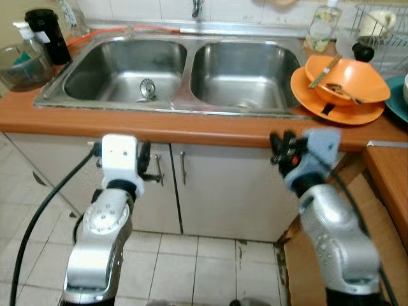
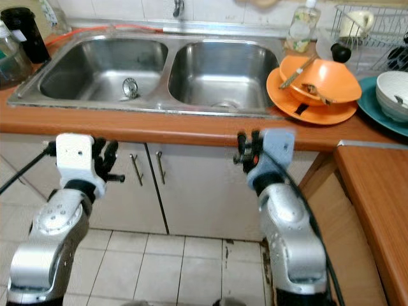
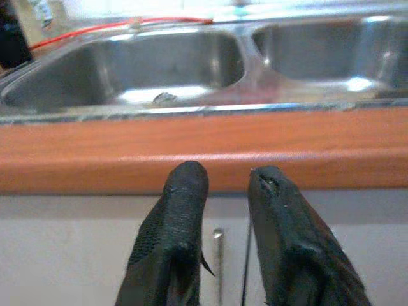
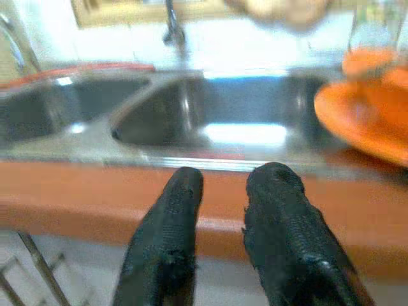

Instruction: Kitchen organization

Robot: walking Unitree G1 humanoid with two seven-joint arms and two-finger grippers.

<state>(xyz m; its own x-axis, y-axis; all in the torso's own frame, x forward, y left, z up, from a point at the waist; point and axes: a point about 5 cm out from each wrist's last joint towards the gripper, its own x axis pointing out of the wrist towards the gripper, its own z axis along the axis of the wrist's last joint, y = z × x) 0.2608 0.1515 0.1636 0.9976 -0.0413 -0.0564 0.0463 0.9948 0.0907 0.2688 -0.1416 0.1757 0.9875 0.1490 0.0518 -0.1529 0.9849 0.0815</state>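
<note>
The table (image 1: 191, 131) is a long slab with a smooth orange-brown wood-look top and a rounded front lip, running left to right. Sunk into it is a double sink (image 1: 182, 76) of brushed steel, two rounded basins side by side, long axis along the table; the left basin has a round metal strainer (image 1: 147, 88) at its drain. Below hang pale flat cupboard doors (image 1: 217, 191) with thin upright metal handles (image 1: 183, 167), over a floor (image 1: 185, 268) of worn whitish tiles.

On the table just right of the sink sits a glossy orange plate (image 1: 331, 108) with an orange bowl (image 1: 347, 80) tilted on it; a utensil (image 1: 324, 71) leans across the bowl, pointing up toward the back wall. Behind stands a clear soap bottle (image 1: 322, 27), and a wire rack (image 2: 363, 32) holds a pale cup (image 2: 354, 24). A white bowl (image 2: 392, 95) rests on a teal plate (image 2: 376, 105) at the far right. At the far left are a black jar (image 1: 48, 35) and a glass bowl (image 1: 22, 67).

Both silver arms are raised before the cupboards. The left gripper (image 3: 220, 191) is slightly parted, empty, in front of the table's lip and slightly above it. The right gripper (image 4: 223, 191) likewise shows a narrow gap, holds nothing, and points at the table edge below the right basin.
</note>
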